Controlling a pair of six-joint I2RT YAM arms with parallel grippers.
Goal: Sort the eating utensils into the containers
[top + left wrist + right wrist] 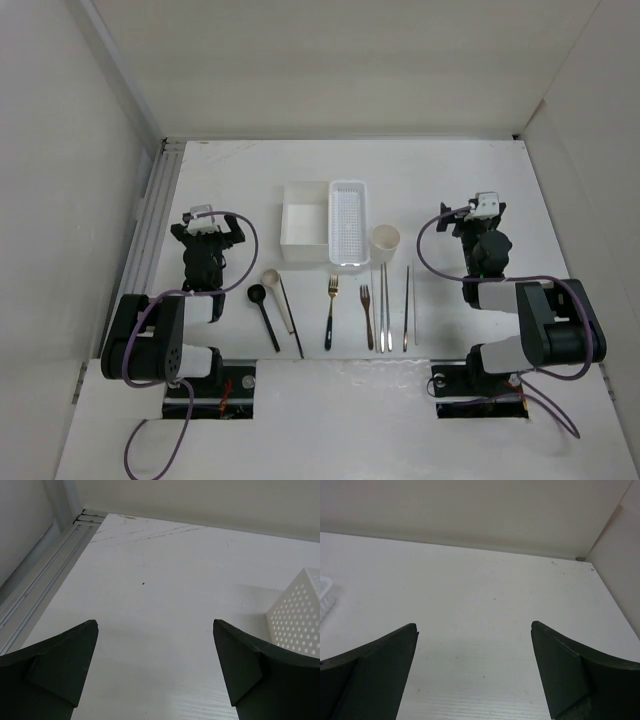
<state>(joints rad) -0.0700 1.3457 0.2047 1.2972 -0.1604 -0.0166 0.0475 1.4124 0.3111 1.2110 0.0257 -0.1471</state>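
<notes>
- On the left, gripper point(210, 230) with fingers point(60, 665) spread wide apart, over bare white table point(450, 170), well left of the containers.
- On the right, gripper point(482, 213) likewise spread wide, fingers point(575, 670) apart over bare tabletop, right of the cup.
- Toward the middle of the table, three white containers side by side: plain square box point(303, 228) on the left, touching or just beside the narrow basket point(348, 184) with holes in it; round cream cup point(385, 240) just right of the basket's near end.
- Nearer the arm bases, all the cutlery in a loose row on the table, none of it in a container.
- From the left: black spoon point(264, 315), bowl end toward the containers, handle slanting to the near right.
- Just beside it, beige spoon point(278, 297), bowl close to the near left corner of the square box.
- Right against the beige spoon, thin black chopstick point(291, 318), slanting the same way; whether touching the spoon, cannot tell.
- Below the basket, gold fork with black handle point(331, 312), prongs toward the basket.
- Near its right, small brown fork point(366, 315), prongs pointing the same way.
- Just right of that, a pair of thin metal chopsticks point(384, 305), far tips close to the cup.
- Slightly apart on the far right of the row, two more thin chopsticks point(407, 308), lying side by side.
</notes>
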